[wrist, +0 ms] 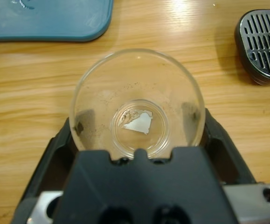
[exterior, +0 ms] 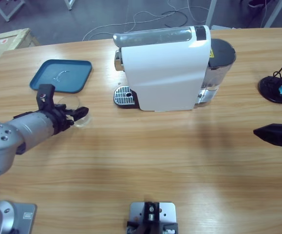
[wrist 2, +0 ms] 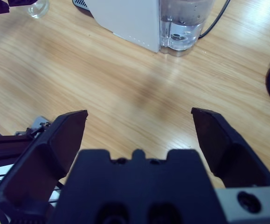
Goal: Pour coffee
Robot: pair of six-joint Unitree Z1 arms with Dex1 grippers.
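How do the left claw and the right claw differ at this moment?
The left claw is shut on a clear glass; the right claw is open and holds nothing. The left claw sits near the blue tray at the table's left; the right claw hangs over bare wood, away from the coffee machine. Both have two black jaws.
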